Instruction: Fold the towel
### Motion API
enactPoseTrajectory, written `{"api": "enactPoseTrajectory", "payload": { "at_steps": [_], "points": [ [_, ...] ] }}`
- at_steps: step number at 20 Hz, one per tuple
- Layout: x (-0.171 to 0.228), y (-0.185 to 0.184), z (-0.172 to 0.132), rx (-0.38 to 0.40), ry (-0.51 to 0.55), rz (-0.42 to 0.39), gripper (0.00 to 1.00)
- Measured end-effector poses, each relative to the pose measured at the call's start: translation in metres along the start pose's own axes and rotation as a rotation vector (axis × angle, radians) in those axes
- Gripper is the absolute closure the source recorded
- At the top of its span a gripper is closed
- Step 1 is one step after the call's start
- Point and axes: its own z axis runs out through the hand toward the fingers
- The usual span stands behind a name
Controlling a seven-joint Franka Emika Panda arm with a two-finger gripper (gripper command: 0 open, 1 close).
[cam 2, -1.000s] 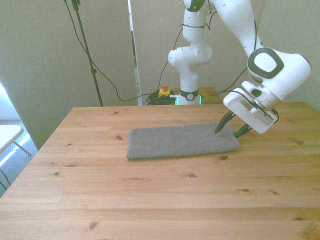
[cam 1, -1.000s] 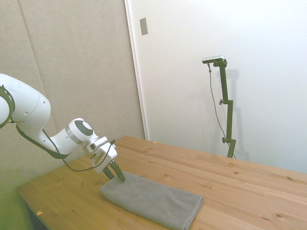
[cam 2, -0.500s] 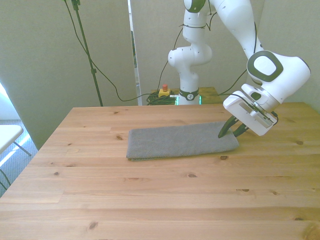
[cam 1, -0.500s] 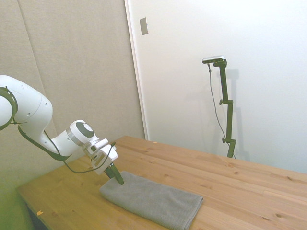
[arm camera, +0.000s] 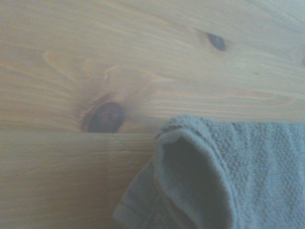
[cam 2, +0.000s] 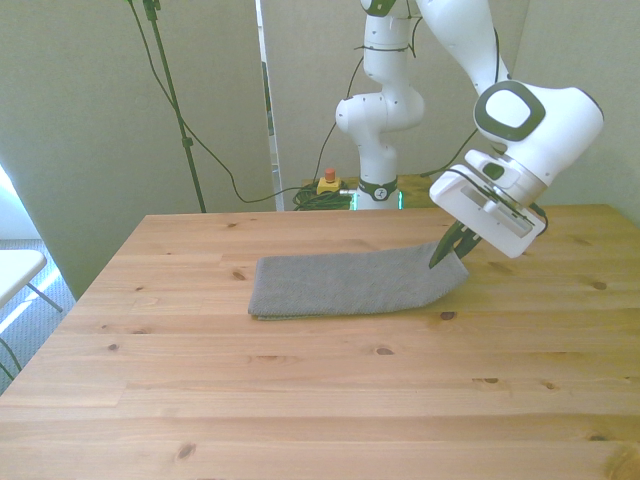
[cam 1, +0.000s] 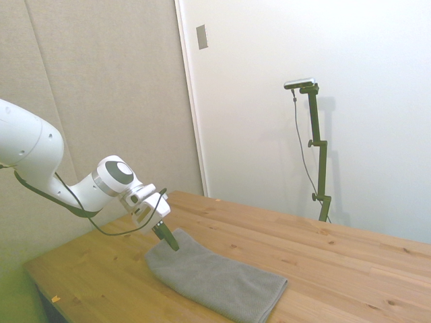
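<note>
While the gripper point(cam 2: 447, 256) pinches the grey towel point(cam 2: 345, 284) corner clear of the wooden table point(cam 2: 320, 400), only the wrist view shows its curled hem point(arm camera: 183, 143).

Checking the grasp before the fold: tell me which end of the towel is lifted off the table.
The towel's end on the front view's right, pinched by the end effector; the opposite end lies flat.
</note>
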Motion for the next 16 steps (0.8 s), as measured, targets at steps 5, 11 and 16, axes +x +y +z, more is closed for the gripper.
{"api": "enactPoseTrajectory", "payload": {
  "at_steps": [5, 11, 16],
  "points": [
    [0.058, 0.042, 0.006, 0.087, -0.101, 0.059, 1.00],
    [0.127, 0.098, 0.020, 0.227, -0.255, 0.092, 1.00],
    [0.163, 0.136, 0.030, 0.292, -0.327, 0.124, 1.00]
  ]
}}
